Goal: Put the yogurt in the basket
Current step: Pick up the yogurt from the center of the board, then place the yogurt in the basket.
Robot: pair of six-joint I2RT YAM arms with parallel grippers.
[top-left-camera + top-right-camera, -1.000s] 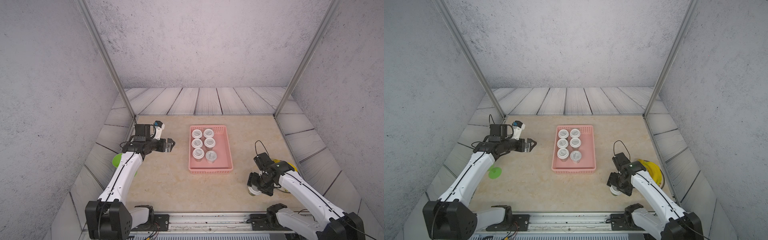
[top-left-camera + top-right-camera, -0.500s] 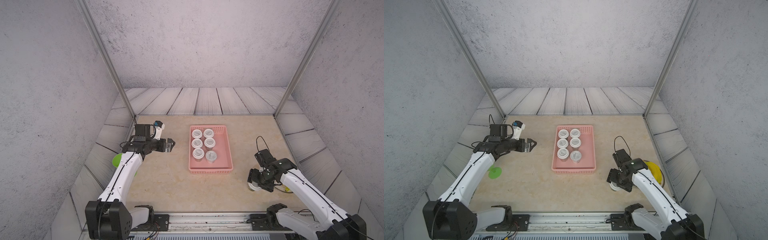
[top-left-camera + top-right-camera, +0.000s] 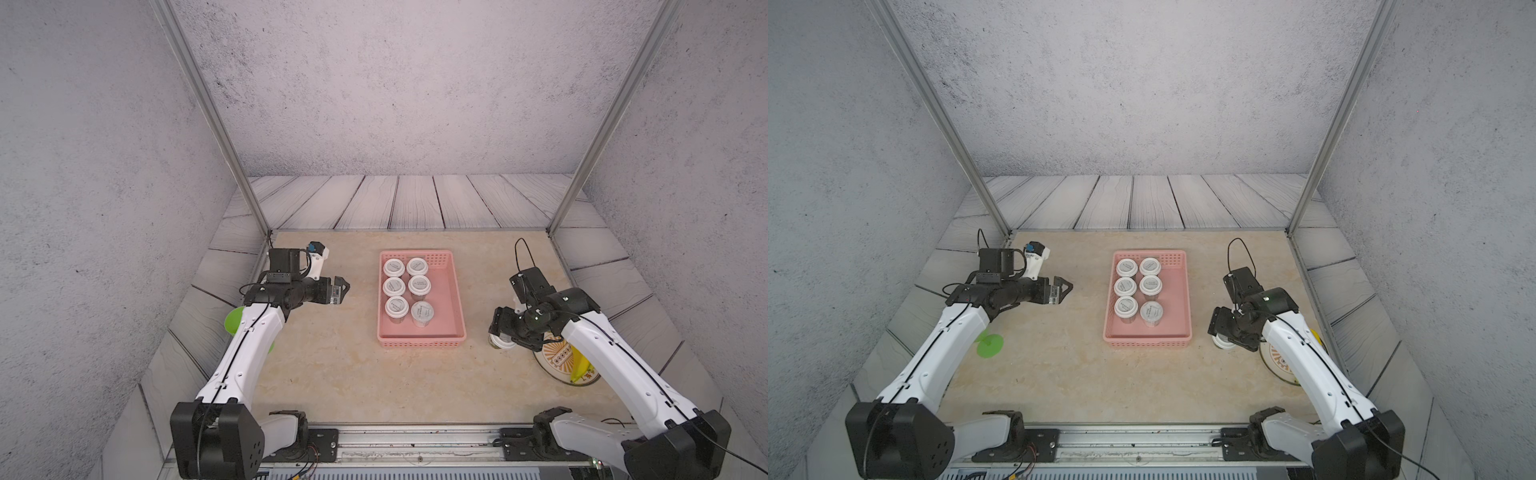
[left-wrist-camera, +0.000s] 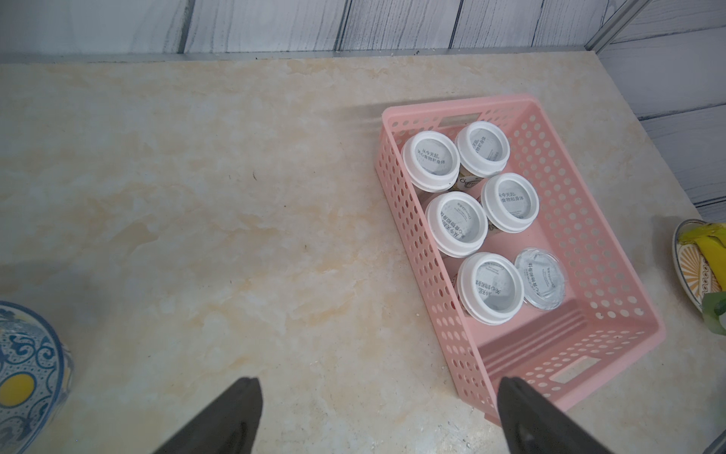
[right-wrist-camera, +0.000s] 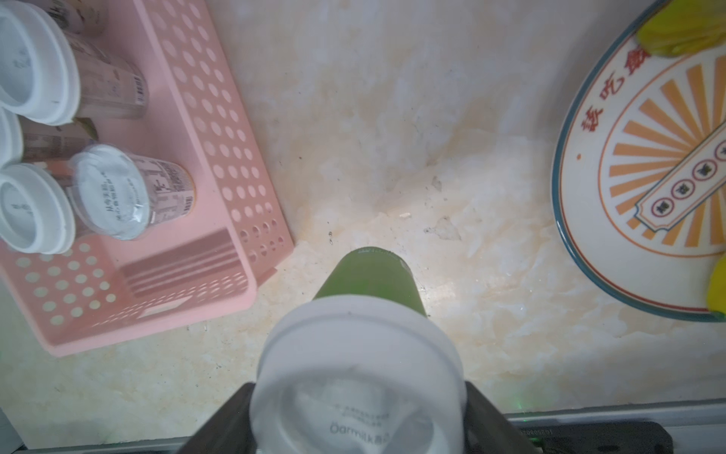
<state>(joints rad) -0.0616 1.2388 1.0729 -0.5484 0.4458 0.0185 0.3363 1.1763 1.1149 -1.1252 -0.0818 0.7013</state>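
**Left to right.** A green cup [image 3: 235, 322] stands behind the left arm, out of play. The left gripper [image 3: 341, 291] hovers left of the basket [image 3: 419, 343], fingers spread and empty, likely parked clear of it. Six yogurt cups [image 3: 395, 286] fill the basket's far part in two rows, leaving the near end free. Just right of its near corner, the right gripper [image 3: 503, 334] clasps the seventh yogurt cup [image 5: 359, 377] by its lid. The basket wall stands between them. A plate [image 3: 552, 365] bearing a banana [image 3: 582, 365] lies beyond.
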